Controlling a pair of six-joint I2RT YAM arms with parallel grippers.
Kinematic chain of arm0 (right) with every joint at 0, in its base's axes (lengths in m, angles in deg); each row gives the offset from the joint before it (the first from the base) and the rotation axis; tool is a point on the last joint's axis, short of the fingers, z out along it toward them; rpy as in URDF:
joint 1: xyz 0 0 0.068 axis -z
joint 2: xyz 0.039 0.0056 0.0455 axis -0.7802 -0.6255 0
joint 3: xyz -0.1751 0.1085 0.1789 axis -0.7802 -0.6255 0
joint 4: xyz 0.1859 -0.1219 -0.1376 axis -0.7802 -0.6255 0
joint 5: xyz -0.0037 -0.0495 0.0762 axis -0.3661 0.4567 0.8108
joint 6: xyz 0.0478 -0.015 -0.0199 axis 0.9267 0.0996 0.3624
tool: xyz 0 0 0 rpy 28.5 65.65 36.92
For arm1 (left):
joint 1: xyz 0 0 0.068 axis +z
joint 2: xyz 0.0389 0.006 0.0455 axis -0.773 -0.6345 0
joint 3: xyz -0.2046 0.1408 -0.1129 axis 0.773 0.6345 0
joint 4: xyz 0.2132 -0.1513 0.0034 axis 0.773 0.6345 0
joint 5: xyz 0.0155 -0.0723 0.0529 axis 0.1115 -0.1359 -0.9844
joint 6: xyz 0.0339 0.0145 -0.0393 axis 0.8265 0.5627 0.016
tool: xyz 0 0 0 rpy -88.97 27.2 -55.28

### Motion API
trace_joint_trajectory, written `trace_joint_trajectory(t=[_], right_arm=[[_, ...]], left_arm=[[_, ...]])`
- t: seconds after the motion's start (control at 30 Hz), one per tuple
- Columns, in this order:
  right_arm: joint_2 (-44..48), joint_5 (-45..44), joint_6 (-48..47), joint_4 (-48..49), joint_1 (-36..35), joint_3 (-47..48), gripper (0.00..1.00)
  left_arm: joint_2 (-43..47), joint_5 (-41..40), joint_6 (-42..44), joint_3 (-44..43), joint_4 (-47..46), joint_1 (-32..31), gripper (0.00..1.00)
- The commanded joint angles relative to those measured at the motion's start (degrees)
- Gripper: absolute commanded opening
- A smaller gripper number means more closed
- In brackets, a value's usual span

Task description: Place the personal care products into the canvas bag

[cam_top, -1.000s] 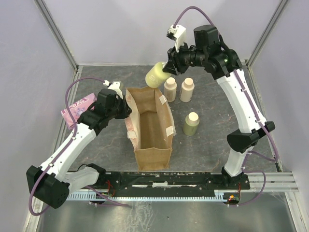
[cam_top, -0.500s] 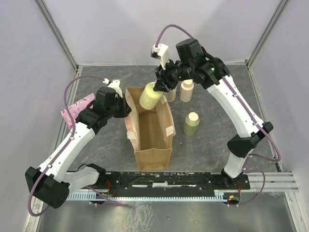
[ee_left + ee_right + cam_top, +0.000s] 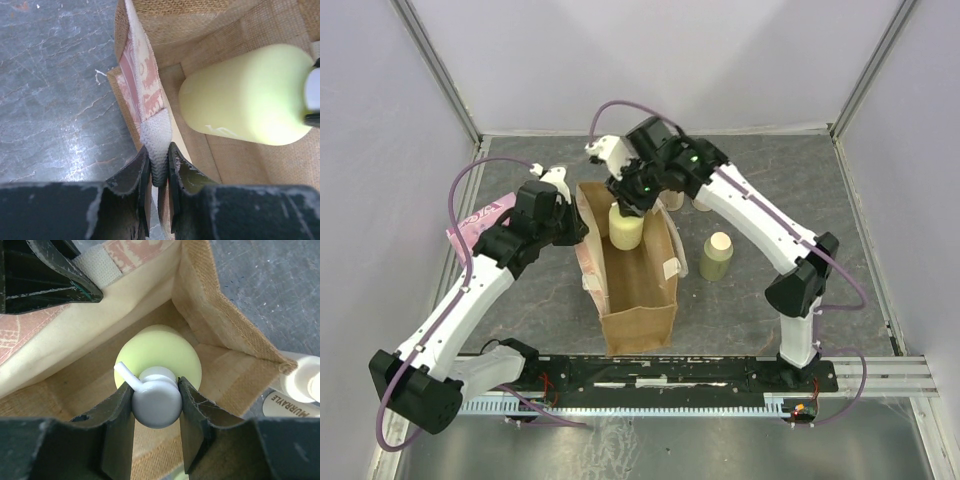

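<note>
One mottled dark-grey, stone-textured table (image 3: 720, 312) is seen under a tall tan woven canvas bag (image 3: 638, 300), stood open. A white textured patch (image 3: 156, 135) on its left rim is pinched between the closed fingers of the left gripper (image 3: 159, 170). A smooth pale yellow-green pump bottle (image 3: 157, 357) is held upright inside the bag's far end, its white pump head clamped by the right gripper (image 3: 156, 402). One capped yellow-green bottle (image 3: 716, 257) is noted beside the bag. Two cream-beige bottles (image 3: 305, 384) are cut off at the right wrist view's edge.

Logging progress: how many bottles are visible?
4: a pump bottle held by the right claw inside the bag, a green bottle right of the bag, two cream bottles half-hidden behind the right arm.
</note>
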Motion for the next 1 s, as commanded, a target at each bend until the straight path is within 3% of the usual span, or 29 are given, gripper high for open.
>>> trace_joint_trajectory(t=[0.0, 0.27, 0.97], right_arm=[[0.05, -5.73, -2.28, 10.35, -3.06, -1.31, 0.0], [-0.58, -14.76, -6.31, 26.3, -3.89, -14.24, 0.0], [-6.57, -9.91, -3.74, 37.98, -0.01, -16.33, 0.0]], left_arm=[[2.93, -0.7, -0.85, 2.56, -2.12, -0.27, 0.15], [3.19, 0.54, -1.65, 4.47, -3.23, -0.27, 0.15], [2.93, 1.52, -0.76, 4.35, -2.77, -0.31, 0.16]])
